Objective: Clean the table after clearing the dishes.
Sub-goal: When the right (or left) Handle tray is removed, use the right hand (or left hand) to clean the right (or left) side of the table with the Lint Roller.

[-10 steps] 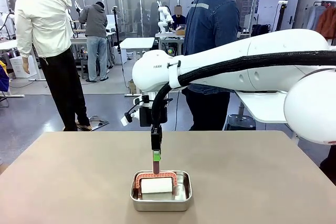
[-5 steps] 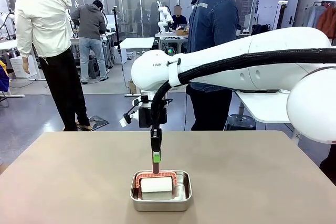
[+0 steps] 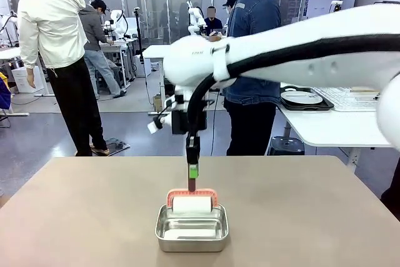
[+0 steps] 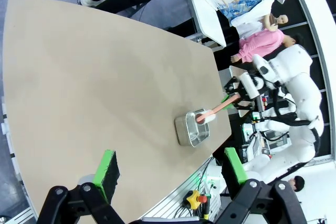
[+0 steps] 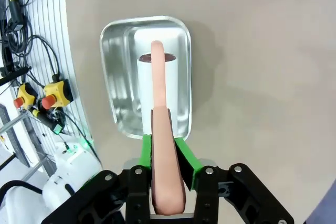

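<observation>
The right claw [image 3: 192,178] is clamped tight on the tip of the pink handle of a lint roller [image 3: 192,204]. The white roll hangs straight below the claw, just above the far rim of the small steel tin [image 3: 161,234]. The roll looks clear of the tin, but only barely. If the claw travels sideways before it rises further, I reckon the roll could clip the rim and drag or tip the tin, which sits near the desk's near edge.

The grip is far up the handle, so once the roll presses on the desk [image 3: 312,217] below, the handle could twist or slip between the pads. A tilted roll would skid rather than turn.

The left claw [image 4: 170,165] hangs wide open and holds nothing, high over the desk and well apart from the tin. A plate [image 3: 300,97] on a dark tray rests on the white side table, well behind the right claw and off to its right.
</observation>
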Available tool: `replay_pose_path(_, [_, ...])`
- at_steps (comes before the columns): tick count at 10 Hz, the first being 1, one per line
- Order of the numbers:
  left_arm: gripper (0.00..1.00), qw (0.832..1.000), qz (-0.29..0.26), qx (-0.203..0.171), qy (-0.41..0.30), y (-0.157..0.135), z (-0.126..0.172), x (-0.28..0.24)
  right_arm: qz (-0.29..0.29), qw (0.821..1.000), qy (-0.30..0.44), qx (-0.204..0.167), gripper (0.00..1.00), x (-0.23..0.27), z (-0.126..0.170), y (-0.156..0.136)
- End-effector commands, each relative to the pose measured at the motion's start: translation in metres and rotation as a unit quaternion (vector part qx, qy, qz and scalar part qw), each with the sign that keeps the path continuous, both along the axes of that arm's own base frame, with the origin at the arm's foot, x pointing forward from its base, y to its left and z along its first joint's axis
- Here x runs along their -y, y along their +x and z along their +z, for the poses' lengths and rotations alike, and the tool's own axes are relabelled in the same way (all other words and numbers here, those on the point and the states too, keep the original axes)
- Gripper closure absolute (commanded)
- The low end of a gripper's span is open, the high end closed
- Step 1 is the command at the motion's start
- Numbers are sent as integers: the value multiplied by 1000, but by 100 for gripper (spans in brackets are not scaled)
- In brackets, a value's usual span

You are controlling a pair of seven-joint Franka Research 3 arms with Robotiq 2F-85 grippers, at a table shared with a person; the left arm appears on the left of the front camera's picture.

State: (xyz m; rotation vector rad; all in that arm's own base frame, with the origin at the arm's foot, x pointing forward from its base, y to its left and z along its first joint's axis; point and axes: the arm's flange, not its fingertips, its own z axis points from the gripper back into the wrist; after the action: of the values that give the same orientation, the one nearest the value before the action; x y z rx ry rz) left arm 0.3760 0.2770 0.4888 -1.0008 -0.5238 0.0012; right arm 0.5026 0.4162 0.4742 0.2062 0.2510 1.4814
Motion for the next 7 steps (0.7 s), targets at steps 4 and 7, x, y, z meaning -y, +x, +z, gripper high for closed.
replay_pose_path(4, [0,1000,-1,-8,0,-5,5,1,-38,999,12,5,100,17,21,-12])
replay_pose_path(7, [0,1000,-1,-8,0,-5,5,1,-37,999,3,17,100,19,39,-6])
